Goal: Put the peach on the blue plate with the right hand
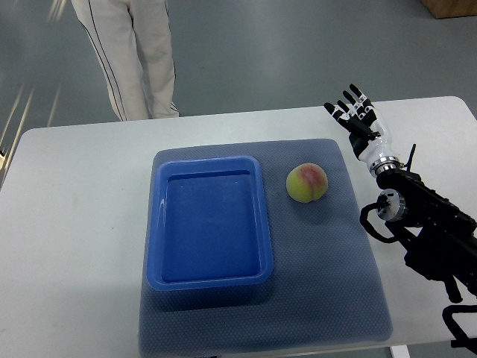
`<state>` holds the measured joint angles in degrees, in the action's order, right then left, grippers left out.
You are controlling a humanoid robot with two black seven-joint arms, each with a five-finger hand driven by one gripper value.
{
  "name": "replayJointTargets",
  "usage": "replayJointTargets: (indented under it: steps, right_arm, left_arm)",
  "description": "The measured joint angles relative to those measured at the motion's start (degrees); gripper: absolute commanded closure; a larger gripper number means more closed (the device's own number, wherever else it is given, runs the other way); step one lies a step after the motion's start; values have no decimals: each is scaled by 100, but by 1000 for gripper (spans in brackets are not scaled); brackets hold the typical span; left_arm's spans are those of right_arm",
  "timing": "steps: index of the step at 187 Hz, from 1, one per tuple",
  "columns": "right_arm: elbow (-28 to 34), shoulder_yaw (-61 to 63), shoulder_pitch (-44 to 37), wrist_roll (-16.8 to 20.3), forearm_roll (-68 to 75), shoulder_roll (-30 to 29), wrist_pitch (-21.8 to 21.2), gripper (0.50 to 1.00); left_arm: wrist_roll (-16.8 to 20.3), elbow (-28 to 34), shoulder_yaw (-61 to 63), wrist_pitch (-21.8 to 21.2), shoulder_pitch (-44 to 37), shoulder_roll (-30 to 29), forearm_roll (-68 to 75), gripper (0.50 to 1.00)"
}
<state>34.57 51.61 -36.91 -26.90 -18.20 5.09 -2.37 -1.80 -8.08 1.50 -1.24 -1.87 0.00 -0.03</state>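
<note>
Right of centre in the top view, a single round yellow-green peach with a pink blush (307, 183) is seen resting on a grey-blue textured mat (328, 283), just beside the right rim of a deep rectangular blue plastic plate (212, 224) and apart from it. The peach is judged to be light, firm yet easily bruised, with a fuzzy skin that should give some friction; being round, it may roll if nudged from one side. A hold is best taken around its widest part, with fingers on opposite sides and the palm above, and only gentle pressure applied. At the upper right of the frame the right hand (359, 115) is seen above the white table (74, 224), well apart from the peach, its black-and-white fingers (350, 97) spread and nothing held. The left hand is not seen. One peach, one blue plate, one mat and one robot hand are counted. The plate holds nothing. At the upper left of the frame the legs of a person in light trousers (138, 56) are visible beyond the table.
</note>
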Motion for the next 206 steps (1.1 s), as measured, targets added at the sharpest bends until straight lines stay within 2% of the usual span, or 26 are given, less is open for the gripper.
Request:
replayJointTargets:
  steps: [206]
  right_arm:
    - [-3, 7, -27, 1, 0, -55, 0, 570]
  left_arm:
    - [-4, -36, 0, -7, 73, 0, 3, 500]
